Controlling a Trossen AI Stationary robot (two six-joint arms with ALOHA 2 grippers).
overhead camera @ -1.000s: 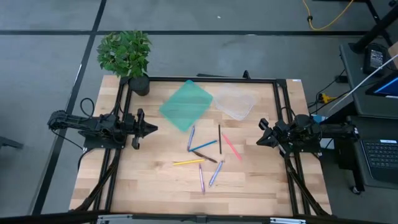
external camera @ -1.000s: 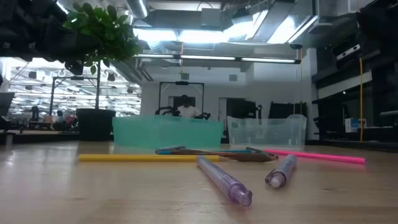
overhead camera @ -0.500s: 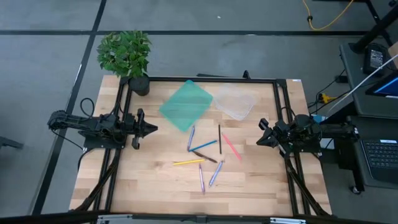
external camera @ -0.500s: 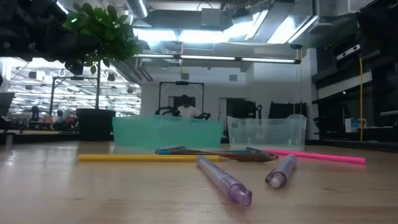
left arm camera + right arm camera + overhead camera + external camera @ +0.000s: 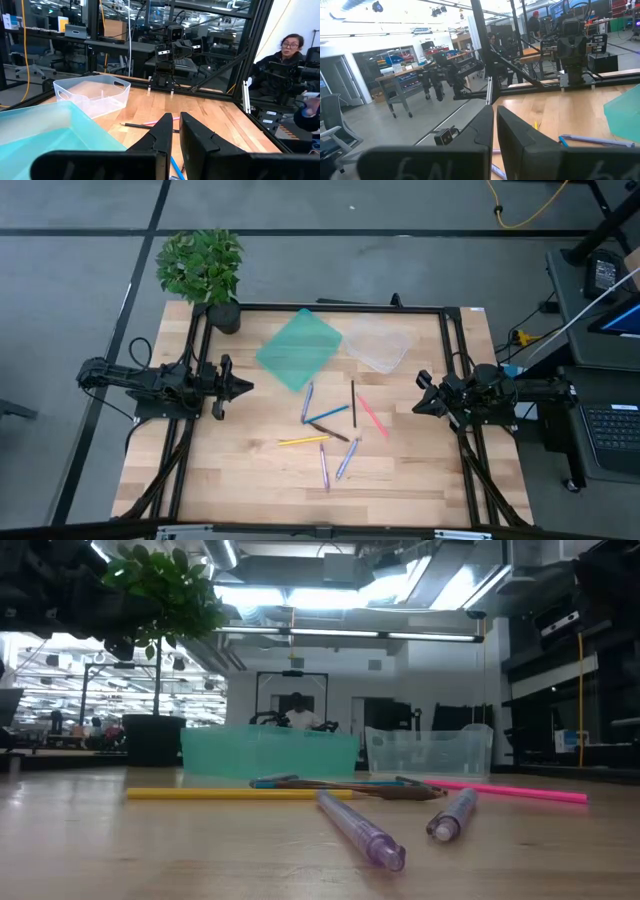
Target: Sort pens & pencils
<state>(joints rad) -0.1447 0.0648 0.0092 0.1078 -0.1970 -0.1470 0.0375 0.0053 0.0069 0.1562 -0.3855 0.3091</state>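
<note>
Both arms parked at table edges, nothing held. Left gripper sits at left side, fingers pressed together w/ only a thin slit btwn them; right gripper at right side, fingers likewise pressed together. Pens lie loose mid-table btwn the two grippers, apart from both: lavender pen nearest the teal bin, blue pencil beside it, black pencil upright in high view, pink pencil to its right, yellow pencil lower left, two more lavender pens nearest front edge. Clear bin sits just right of teal bin, both at back. Plant at back-left corner. Person seen beyond table in left wrist view.
</note>
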